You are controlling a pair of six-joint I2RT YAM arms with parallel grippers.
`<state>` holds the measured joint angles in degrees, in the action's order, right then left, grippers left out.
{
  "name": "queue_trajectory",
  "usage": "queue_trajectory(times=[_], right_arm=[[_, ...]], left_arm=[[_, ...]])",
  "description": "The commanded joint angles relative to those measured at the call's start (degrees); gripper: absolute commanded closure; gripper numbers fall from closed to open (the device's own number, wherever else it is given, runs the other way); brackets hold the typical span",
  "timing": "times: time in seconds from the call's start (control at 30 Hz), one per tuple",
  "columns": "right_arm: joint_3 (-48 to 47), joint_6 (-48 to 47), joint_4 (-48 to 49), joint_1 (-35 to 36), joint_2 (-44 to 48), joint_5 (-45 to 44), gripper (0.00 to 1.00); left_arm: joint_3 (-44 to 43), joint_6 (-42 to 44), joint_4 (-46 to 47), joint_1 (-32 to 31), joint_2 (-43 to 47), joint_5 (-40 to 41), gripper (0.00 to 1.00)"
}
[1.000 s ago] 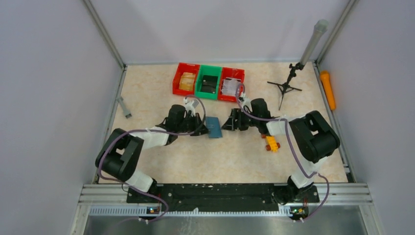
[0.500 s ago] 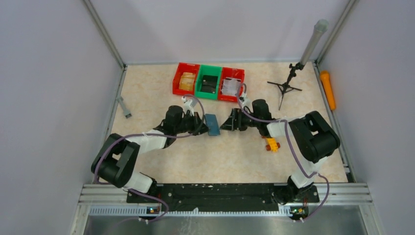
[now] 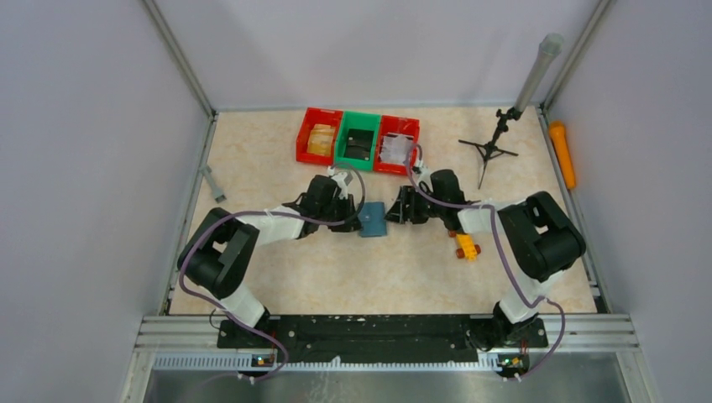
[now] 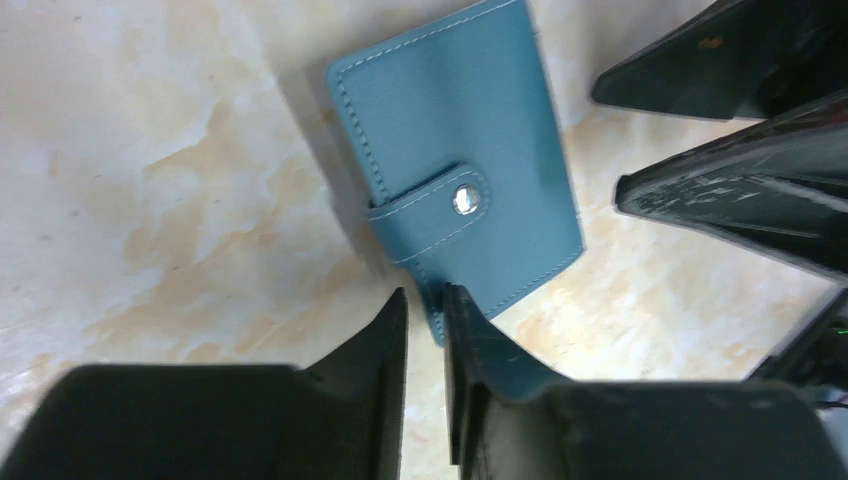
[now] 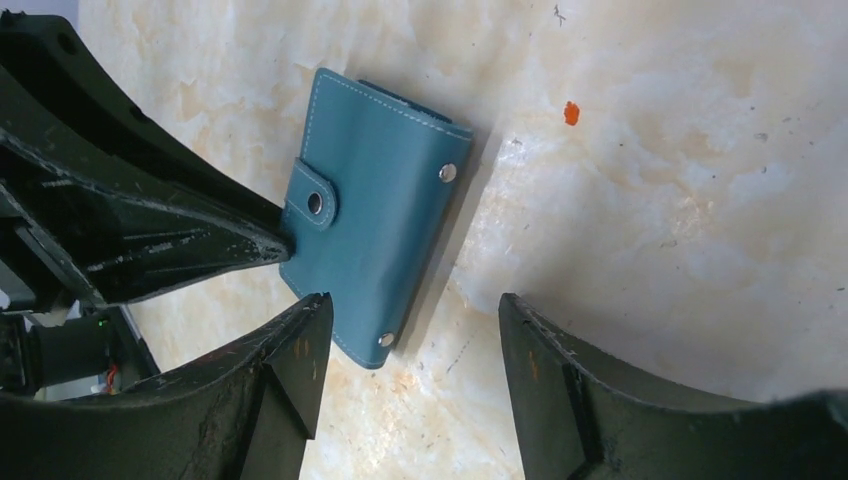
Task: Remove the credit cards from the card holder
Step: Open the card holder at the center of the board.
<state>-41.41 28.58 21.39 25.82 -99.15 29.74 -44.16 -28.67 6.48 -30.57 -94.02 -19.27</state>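
Note:
The teal card holder [image 3: 373,221] lies flat and snapped shut on the table between my two grippers. In the left wrist view its strap and snap [image 4: 465,200] face up. My left gripper [image 4: 425,295] is open only a narrow gap, with the holder's near corner reaching in between its tips. My right gripper [image 5: 414,300] is open wide on the opposite side, the holder's [image 5: 375,215] lower corner between its fingers, which do not touch it. The credit cards are hidden inside the closed holder.
Two red bins [image 3: 319,134] [image 3: 398,143] and a green bin [image 3: 358,140] stand in a row just behind the holder. A yellow-orange toy block [image 3: 466,246] lies under the right arm. A black tripod [image 3: 491,151] stands at the back right.
The holder, tipped up on edge half a second ago, now lies flat and slightly further right. My left jaws have parted a little. My right gripper has shifted slightly right and narrowed.

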Motion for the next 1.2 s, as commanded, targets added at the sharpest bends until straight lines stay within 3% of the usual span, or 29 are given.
queue_trajectory(times=[0.0,0.13,0.23,0.5,0.63,0.7,0.8,0.97,1.17], right_arm=[[-3.4,-2.1,-3.3,1.9,-0.3,-2.0,0.37],[-5.3,-1.7,-4.3,3.2,-3.0,-1.6,0.4],[-6.1,-1.8,-4.7,3.9,-4.1,-0.9,0.44],[-7.6,-0.3,-2.6,4.9,-7.8,4.1,0.62],[-6.4,2.0,2.0,4.9,-7.6,6.7,0.91],[-5.3,2.5,3.8,4.9,-6.6,6.6,0.99],[-4.1,2.1,4.3,4.8,-4.5,4.4,1.0],[-2.0,1.0,4.8,4.8,-0.5,0.9,1.0],[-0.8,1.1,6.6,4.8,1.4,1.4,1.0]], left_arm=[[-1.6,2.0,-4.4,-0.7,0.9,6.5,0.7],[-1.1,2.0,-4.4,-0.9,2.0,8.7,0.47],[-1.2,1.7,-4.0,-1.3,1.4,8.8,0.39],[-4.2,1.3,-4.8,-2.0,-3.5,4.5,0.44],[-4.0,1.6,-3.5,-2.1,-3.8,1.5,0.46],[-4.4,1.7,-4.0,-2.2,-3.9,1.4,0.47],[-3.2,1.9,-3.2,-2.2,-1.5,2.7,0.44],[-0.2,3.5,-4.2,-3.0,4.9,13.7,0.37],[-1.0,6.4,-8.1,-10.3,8.9,31.8,0.31]])
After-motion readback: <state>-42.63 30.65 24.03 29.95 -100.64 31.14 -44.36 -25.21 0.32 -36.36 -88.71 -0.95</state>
